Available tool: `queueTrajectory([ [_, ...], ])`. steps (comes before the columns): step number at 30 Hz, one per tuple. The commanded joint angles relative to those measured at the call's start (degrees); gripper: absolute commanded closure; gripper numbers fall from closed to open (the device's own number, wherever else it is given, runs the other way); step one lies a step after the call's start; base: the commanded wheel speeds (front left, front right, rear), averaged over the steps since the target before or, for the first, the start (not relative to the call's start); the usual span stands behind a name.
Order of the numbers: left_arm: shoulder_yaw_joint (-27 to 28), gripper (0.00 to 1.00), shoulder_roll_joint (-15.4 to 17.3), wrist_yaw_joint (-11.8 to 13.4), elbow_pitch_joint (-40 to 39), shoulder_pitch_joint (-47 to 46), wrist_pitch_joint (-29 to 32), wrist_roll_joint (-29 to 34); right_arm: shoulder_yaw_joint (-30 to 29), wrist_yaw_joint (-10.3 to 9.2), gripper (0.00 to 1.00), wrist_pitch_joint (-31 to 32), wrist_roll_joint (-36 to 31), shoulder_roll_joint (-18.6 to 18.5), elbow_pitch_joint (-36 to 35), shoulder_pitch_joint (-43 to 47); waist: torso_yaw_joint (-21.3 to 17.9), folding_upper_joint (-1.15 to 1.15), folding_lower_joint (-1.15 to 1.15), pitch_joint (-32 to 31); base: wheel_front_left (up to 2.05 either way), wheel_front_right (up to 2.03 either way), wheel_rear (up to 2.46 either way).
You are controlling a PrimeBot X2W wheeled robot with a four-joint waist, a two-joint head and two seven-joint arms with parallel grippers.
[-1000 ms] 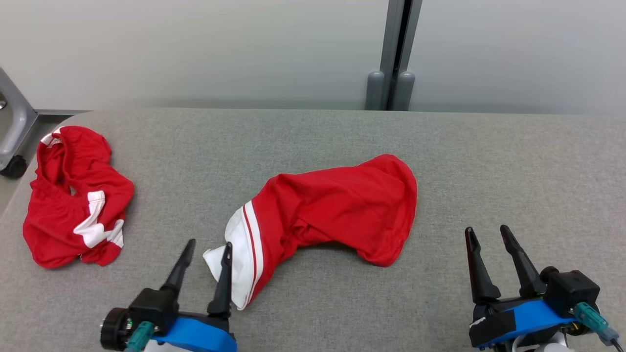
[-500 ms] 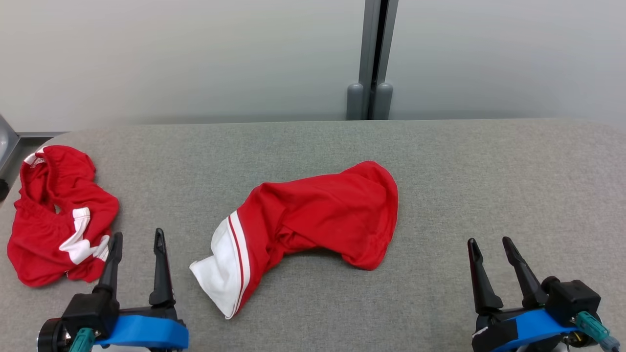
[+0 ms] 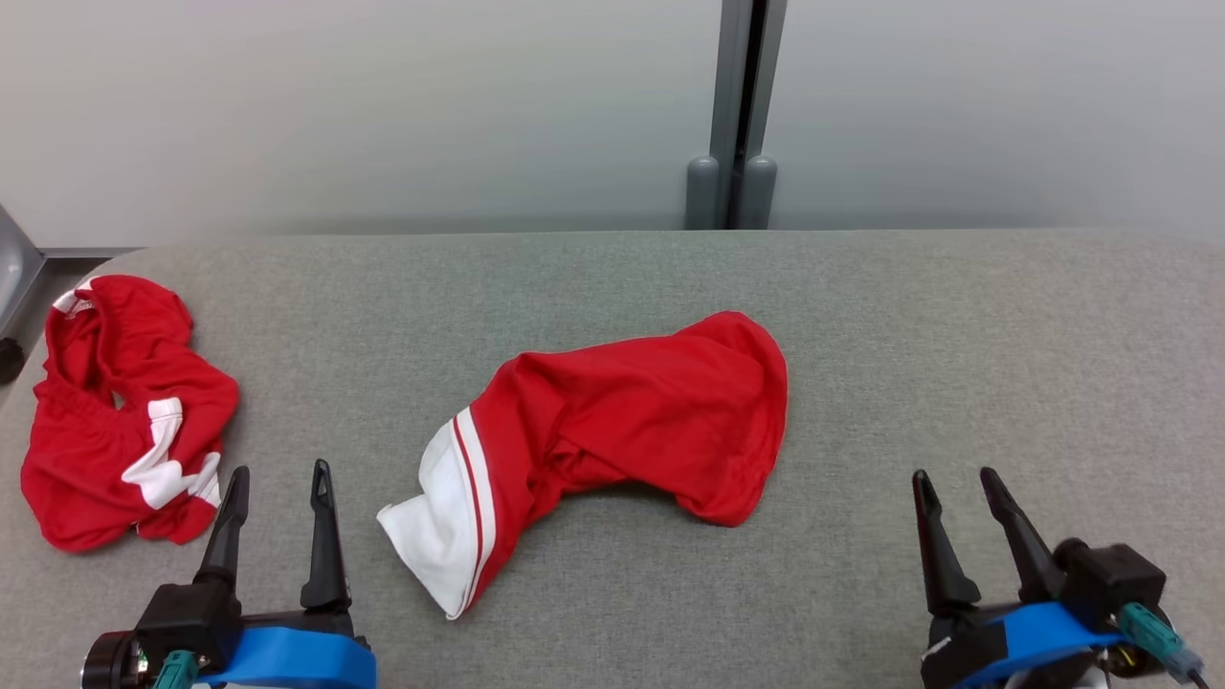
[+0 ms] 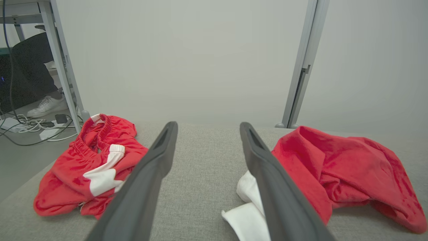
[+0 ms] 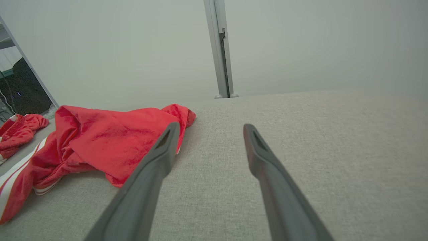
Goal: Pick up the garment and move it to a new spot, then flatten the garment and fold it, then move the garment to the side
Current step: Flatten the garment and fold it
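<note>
left pincer [image 3: 279, 469] and right pincer [image 3: 952, 473] spread wide, empty, garment [image 3: 632, 411] lying diagonally, white hem pointing near-left

The garment [image 3: 632, 411] lies crumpled near the middle of the grey surface [image 3: 957, 325] in front of me. It is red, with a white end crossed by a thin red stripe. That white end points toward my near left, its corner curled over. The red body runs away to my right in bunched, soft ridges and rounds off at the far end. It is neither flattened nor folded.
</note>
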Motion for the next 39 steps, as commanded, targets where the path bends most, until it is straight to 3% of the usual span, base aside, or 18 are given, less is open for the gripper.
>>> queueTrajectory([
  [1, 0.0, 0.00, 0.0, -0.2, 0.1, -0.9, -0.2, 0.5, 0.4, 0.03, 0.00, 0.3, -0.5, -0.3, 0.2, -1.3, 0.3, 0.00, 0.00, 0.1, 0.00, 0.00, 0.00],
  [10, -0.4, 0.00, -1.2, -1.3, 0.2, -2.3, -0.2, 1.4, 3.9, 0.03, 0.00, 3.2, -2.3, -0.3, 4.7, -9.2, 2.9, 0.00, 0.00, 1.2, 0.00, 0.00, 0.00],
  [21, -0.5, 0.00, -2.3, -2.5, 1.2, -4.5, -0.2, 2.0, 4.7, 0.03, 0.00, 3.6, -3.8, -0.3, 19.7, -15.9, 7.2, 0.00, 0.00, 4.2, 0.00, 0.00, 0.00],
  [36, -0.7, 0.00, -3.5, -3.7, 2.5, -7.2, -0.2, 2.8, 8.1, 0.03, 0.00, -0.2, 1.7, -0.3, 37.8, -23.0, 10.3, 0.00, 0.00, 7.1, 0.00, 0.00, 0.00],
  [37, -0.6, 0.00, -3.6, -3.8, 2.6, -7.3, -0.2, 2.8, 8.5, 0.03, 0.03, -0.4, 2.3, -0.3, 38.5, -23.4, 10.4, 0.00, 0.00, 7.1, 0.00, 0.00, 0.00],
  [39, -0.6, 0.00, -3.7, -3.9, 2.8, -7.5, -0.2, 2.9, 9.5, 0.03, 1.00, -0.8, 3.9, -0.2, 39.7, -24.1, 10.3, 0.00, 0.00, 7.3, 0.00, 0.00, 0.00],
])
